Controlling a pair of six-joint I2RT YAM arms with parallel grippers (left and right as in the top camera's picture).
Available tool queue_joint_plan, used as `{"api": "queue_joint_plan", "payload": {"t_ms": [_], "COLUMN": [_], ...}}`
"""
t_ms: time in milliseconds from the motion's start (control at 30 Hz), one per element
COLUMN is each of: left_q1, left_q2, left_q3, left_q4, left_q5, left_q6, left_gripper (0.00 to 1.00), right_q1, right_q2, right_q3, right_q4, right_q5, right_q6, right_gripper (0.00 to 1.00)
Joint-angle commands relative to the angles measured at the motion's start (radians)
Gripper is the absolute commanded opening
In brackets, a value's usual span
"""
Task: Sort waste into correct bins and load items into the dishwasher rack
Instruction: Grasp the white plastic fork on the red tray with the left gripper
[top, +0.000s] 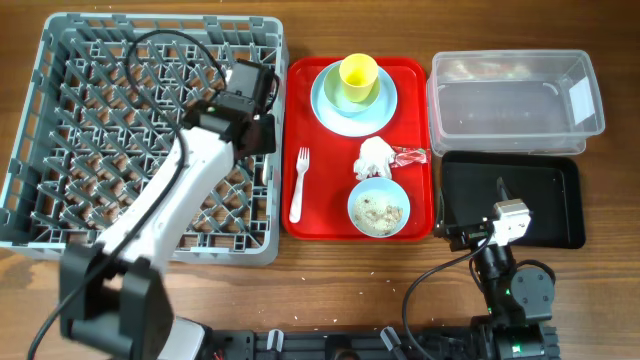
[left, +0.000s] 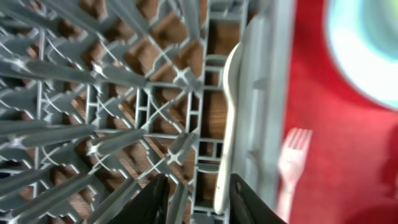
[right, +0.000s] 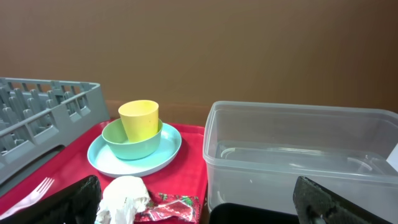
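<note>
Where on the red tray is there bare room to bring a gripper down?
Bare red tray lies between the white fork and the bowl of rice scraps, and below the fork. The right side is crowded: crumpled napkin, wrapper and that bowl sit close together just below the plate.

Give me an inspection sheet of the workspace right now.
Surface: wooden table, bare wood in front.
Job's things: spoon lying in grey rack along the wall beside red tray; fork, napkin, wrapper, scrap bowl on that tray; yellow cup in bowl on plate there too; clear tub and black tray, no waste seen.
Clutter: nothing seen.
Tools: left tool open around the spoon's near end; right tool open, empty.
Cables: black cable arcs over rack; second cable lies on the table.
Surroundings: brown wall.
</note>
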Motion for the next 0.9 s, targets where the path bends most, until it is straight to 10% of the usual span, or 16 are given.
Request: {"api": "queue_joint_plan", "payload": {"t_ms": [0, 167, 433, 867], "left_q1": [-0.024, -0.166, -0.358, -0.373], "left_q2": [-0.130, -0.056, 0.166, 0.365], "left_q3": [-0.002, -0.015, -0.016, -0.021], "left_q4": [0.002, -0.006, -0.004, 0.034], "left_q5": [0.174, 0.206, -0.062, -0.175], "left_q6": [-0.037, -0.088, -0.308, -0.321], "left_gripper": [0.27, 0.15, 0.26, 0.26], "right_q1": [0.003, 0.003, 0.003, 0.003], "right_q2": [-0.005, -0.005, -0.005, -0.005], "right_q3": [-0.001, -0.001, -0.001, -0.001], "right_q4": [0.003, 0.003, 0.003, 0.003], "right_q5": [0.009, 0.009, 0.009, 0.009], "right_q6": [-0.004, -0.005, -0.005, -0.005], "right_gripper": [1.00, 1.00, 1.00, 1.00]}}
